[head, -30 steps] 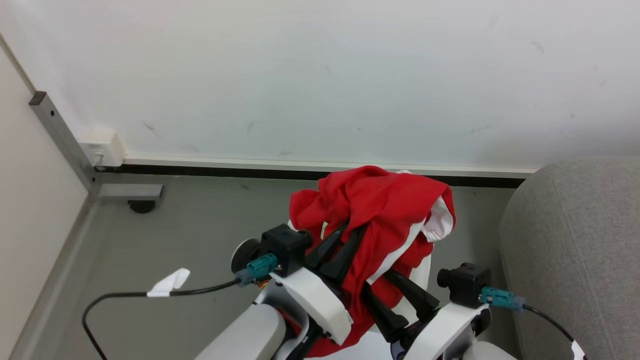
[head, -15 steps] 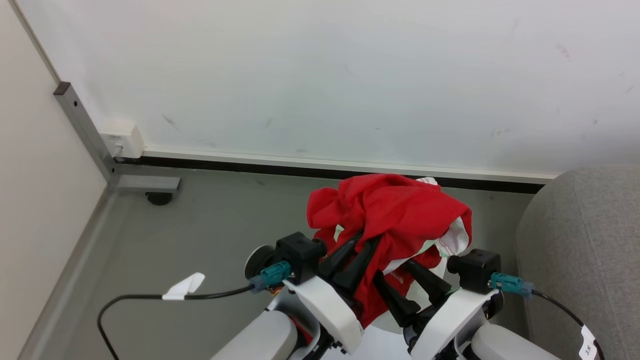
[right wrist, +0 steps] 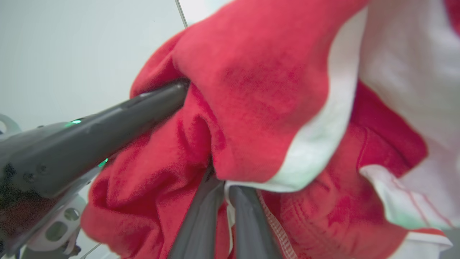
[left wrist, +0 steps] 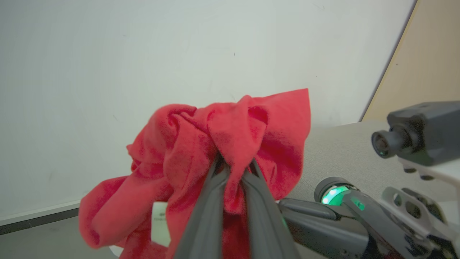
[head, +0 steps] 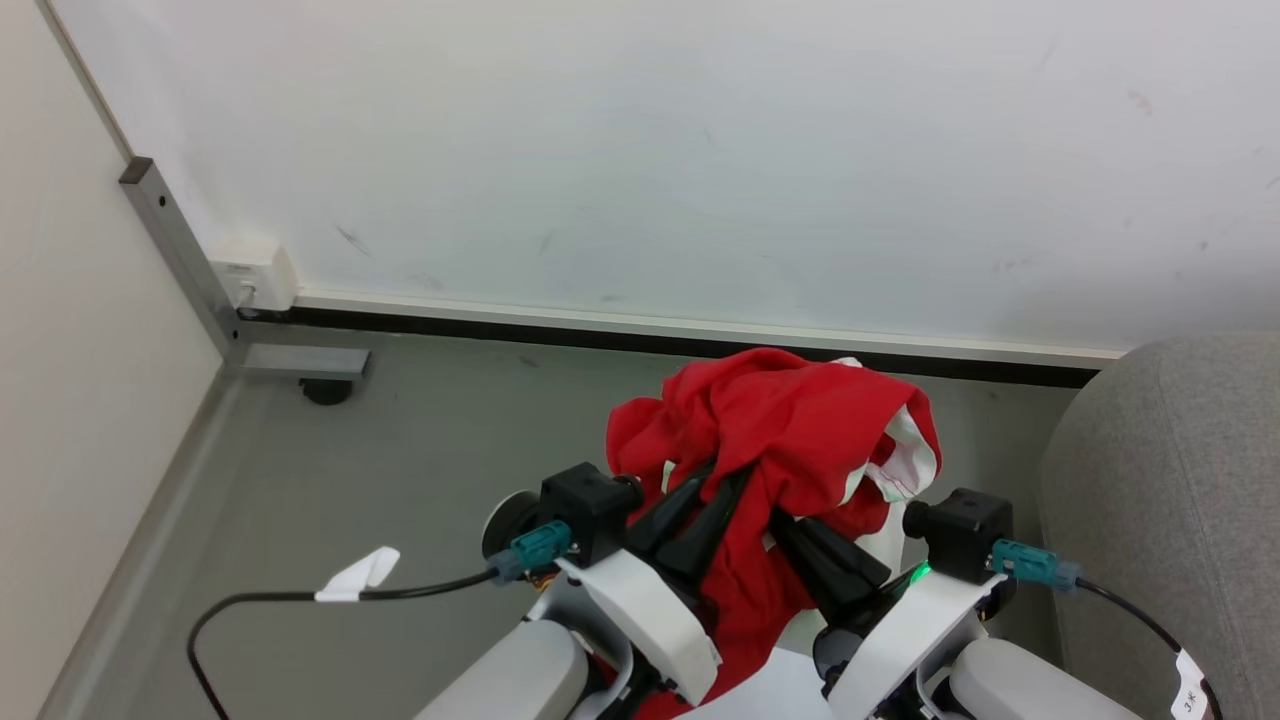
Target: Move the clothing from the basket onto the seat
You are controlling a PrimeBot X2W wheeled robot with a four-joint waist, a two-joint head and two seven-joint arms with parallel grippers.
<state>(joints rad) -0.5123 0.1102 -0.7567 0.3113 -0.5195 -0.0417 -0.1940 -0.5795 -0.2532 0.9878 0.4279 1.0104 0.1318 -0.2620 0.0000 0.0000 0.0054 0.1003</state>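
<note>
Head view: the clothing (head: 790,430) is a bunched red bundle with white showing at its 3 o'clock edge, held up above the grey floor (head: 400,470) in front of the white wall (head: 650,150). The left gripper (head: 722,482) comes in from 7 o'clock, its two dark fingers together and their tips buried in a fold. The right gripper (head: 785,525) comes in from 5 o'clock. A second ago its fingers stood spread apart under the cloth; now they lie side by side, pinched on the hanging red fabric. The seat (head: 1170,480) is the grey sofa at 3 o'clock of the bundle, apart from it. A metal post (head: 180,260) stands at 10 o'clock and a black cable (head: 300,598) trails at 8 o'clock. Both sit further right than before, because the camera has turned. Left wrist view: the left gripper (left wrist: 231,169) is clamped on a red fold, with the clothing (left wrist: 187,151) ballooning over its tips toward 12 o'clock. The right gripper (left wrist: 305,216) lies at 4 o'clock. Right wrist view: the right gripper (right wrist: 221,181) has its fingers nearly touching, cloth nipped between them. The clothing (right wrist: 258,90) hangs over them, and a finger of the left gripper (right wrist: 107,118) enters from 9 o'clock.
</note>
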